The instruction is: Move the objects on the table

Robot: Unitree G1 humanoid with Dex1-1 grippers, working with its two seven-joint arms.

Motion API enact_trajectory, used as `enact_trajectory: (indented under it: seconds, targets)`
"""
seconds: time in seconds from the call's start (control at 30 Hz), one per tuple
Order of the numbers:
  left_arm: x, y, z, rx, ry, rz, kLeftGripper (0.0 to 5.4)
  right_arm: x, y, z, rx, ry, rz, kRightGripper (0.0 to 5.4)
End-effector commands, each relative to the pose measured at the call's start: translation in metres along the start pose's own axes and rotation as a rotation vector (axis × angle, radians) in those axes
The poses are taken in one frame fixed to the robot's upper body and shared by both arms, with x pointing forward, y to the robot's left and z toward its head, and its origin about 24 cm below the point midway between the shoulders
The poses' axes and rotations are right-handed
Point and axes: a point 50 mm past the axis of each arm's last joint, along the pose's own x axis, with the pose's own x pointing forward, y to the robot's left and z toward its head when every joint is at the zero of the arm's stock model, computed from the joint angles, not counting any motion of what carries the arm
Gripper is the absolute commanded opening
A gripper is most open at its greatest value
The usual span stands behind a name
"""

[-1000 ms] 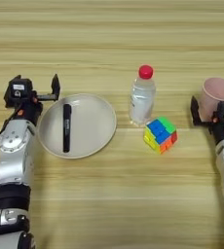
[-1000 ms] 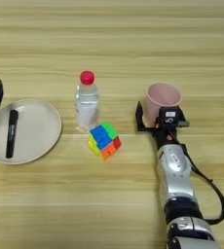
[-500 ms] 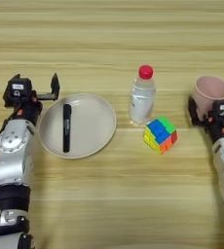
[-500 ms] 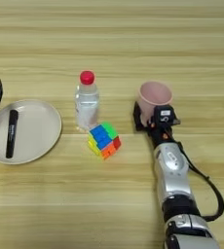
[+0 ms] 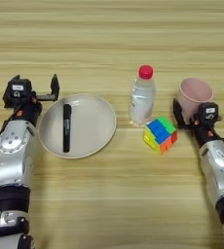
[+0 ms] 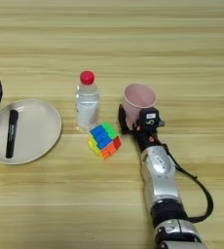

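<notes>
- The left gripper (image 5: pixel 36 87) sits at the table's left side, just beside the rim of the round cream plate (image 5: pixel 99 116); its two black fingers stand spread apart with nothing between them, so it is released and idle.
- The slim black marker pen (image 5: pixel 65 127) lies lengthwise on the left half of that plate, clear of the gripper.
- The clear plastic bottle with a red cap (image 5: pixel 142 97) stands upright right of the plate, and the multicoloured puzzle cube (image 5: pixel 159 134) rests just in front of it, very near its base (whether they touch I cannot tell).
- The right gripper (image 6: pixel 137 116) is closed around the pink plastic cup (image 6: pixel 139 101), one black finger showing on the cup's left side; the cup is upright, right of the bottle and close behind the cube.
- Risks, as I judge them: the cup is close to both bottle and cube, so carrying it leftward at low height could clip the tall, narrow bottle and tip it, or shove the cube. A grip low on a tapered cup could also let it slip or tilt.
- Count: one pen, one plate, one bottle, one cube, one cup, two grippers, on one light wood-grain table (image 5: pixel 109 204).
</notes>
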Motion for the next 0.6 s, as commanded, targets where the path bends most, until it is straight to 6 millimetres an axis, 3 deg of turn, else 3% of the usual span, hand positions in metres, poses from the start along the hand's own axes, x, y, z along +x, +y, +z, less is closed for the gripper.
enact_trajectory:
  seconds: [0.03,0.13,0.17,0.33,0.6]
  targets:
    - [-0.001,0.001,0.000,0.007,0.007,0.004,5.40,-0.005,0.009,-0.008,0.024,0.030,0.017,4.18]
    - [-0.001,0.001,0.000,0.007,0.007,0.005,5.40,-0.006,0.009,-0.010,0.020,0.039,0.015,4.18]
    - [-0.001,0.001,0.000,0.006,0.008,0.006,5.40,-0.006,0.008,-0.010,0.017,0.041,0.016,4.54]
    - [-0.001,0.002,-0.002,0.005,0.011,0.009,5.40,-0.008,0.008,-0.010,0.004,0.041,0.022,5.24]
    - [-0.002,0.002,-0.002,0.004,0.012,0.010,5.40,-0.018,0.008,-0.002,-0.028,0.008,0.020,5.34]
